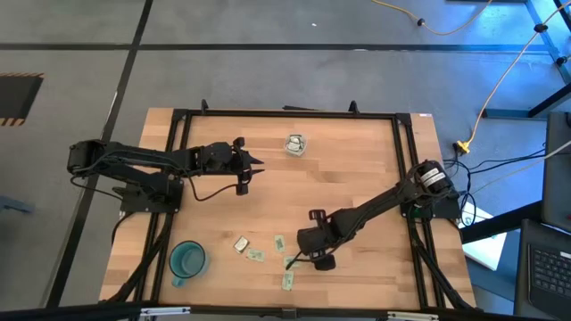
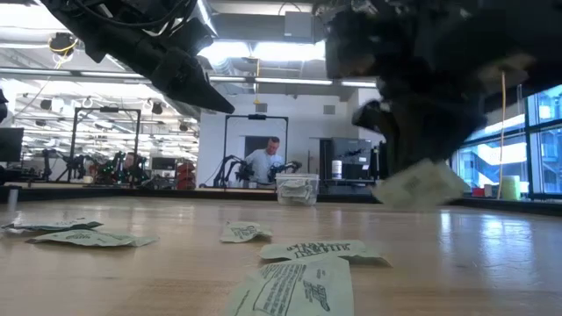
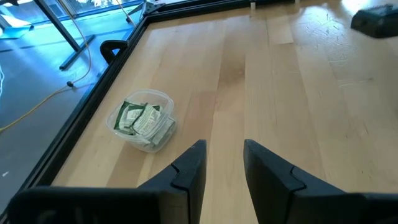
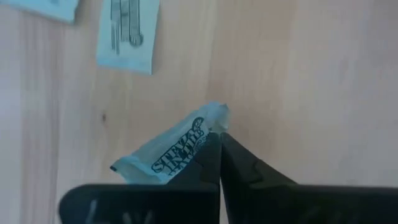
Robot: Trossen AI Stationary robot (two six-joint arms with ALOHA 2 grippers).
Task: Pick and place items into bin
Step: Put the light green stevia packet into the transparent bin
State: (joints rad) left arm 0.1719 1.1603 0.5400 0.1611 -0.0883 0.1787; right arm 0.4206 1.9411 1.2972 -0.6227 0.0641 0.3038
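- The right gripper [image 4: 219, 144] is working near the front edge of the pale wooden table [image 1: 357, 169], its two dark fingers pinched together on one corner of a small flat pale green packet with dark print [image 4: 177, 152].
- In the low view that packet [image 2: 420, 187] is hanging clear of the wood, tilted, so it is looking already lifted.
- Judging by how it is hanging from a single corner with only a slight bend, the packet is seeming very light, thin and somewhat flexible; a film wrapper of this kind is probably slick, so a corner pinch could be slipping or letting the packet swing during travel.
- A hold further in from the edge would likely be steadier, yet the packets are lying so flat that an edge or corner is probably the only place the fingers are getting under.
- Several more pale green packets [image 1: 257, 255] are lying loose on the table near the front edge, between the round teal cup with a handle [image 1: 187, 259] and the right gripper.
- The small clear squarish plastic bin [image 3: 141, 119] is sitting near the far edge of the table, well apart from the loose packets, and is already holding a few packets.
- The left gripper [image 3: 224, 163] is hovering over the table's left half, pointing toward the bin, fingers parted and holding nothing.
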